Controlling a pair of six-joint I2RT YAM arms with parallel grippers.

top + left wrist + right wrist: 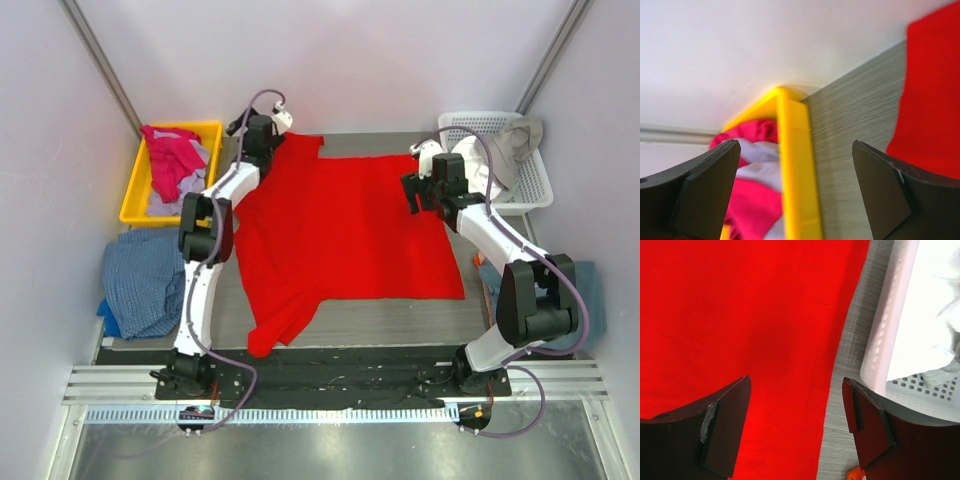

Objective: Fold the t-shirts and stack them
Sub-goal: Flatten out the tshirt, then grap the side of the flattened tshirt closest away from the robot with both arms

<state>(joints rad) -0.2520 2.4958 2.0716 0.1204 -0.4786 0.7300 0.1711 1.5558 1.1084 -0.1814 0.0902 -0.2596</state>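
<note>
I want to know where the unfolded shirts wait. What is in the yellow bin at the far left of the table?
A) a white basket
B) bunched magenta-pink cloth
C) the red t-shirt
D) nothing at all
B: the top view shows magenta-pink cloth heaped in the yellow bin, while the red t-shirt lies spread on the table.

**Bin, basket and tabletop around the fingers**

A yellow plastic bin [796, 170] shows between the left fingers [700, 195], its corner rim ahead of them and nearer the left-hand one, close against the white wall [740, 50]. Grey wood-grain tabletop [855, 125] fills the gap toward the other finger. A white perforated basket [885, 340] lies just ahead of the right fingers [870, 420], on their right-hand side. A small orange object [855, 474], too cropped to identify, shows by that finger's base.
</note>
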